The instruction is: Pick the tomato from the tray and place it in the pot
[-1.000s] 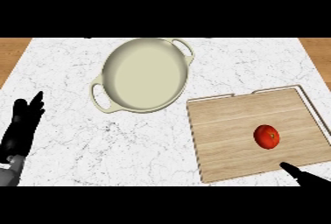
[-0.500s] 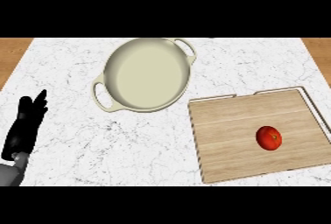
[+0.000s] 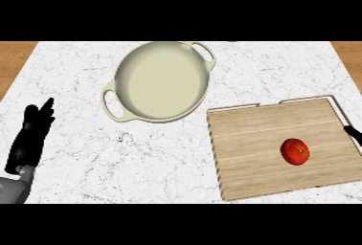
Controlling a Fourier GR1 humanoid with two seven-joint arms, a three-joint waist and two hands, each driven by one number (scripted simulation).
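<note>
1. Across most of the view, a white marble table. Beyond its far corners, left and right, strips of brown wood.
2. On the right side of the table, a light wooden tray: flat and square, with a low raised rim and a short gap in the far rim. Turned slightly against the table's edges.
3. On that tray, a red, round tomato, lying in the right half and about midway between the near and far rims. Apart from every rim and touched by neither hand.
4. Up and to the left of the tray, a cream pot: wide and shallow, standing on the table with its pale inside facing up. One loop handle toward the far right, the other toward the near left. Near the tray's far-left corner, but apart from it.
5. At the left edge of the view, the black left hand, on a grey forearm coming in from the lower-left corner. Its fingers straight and close together, pointing toward the far side of the table, holding nothing. Well apart from the pot, and farther again from the tray and tomato.
6. At the right edge of the view, only a thin black sliver of the right hand, slanting over the tray's right rim. To the right of the tomato and a little farther back, apart from it. Whether open or closed: cannot tell.
</note>
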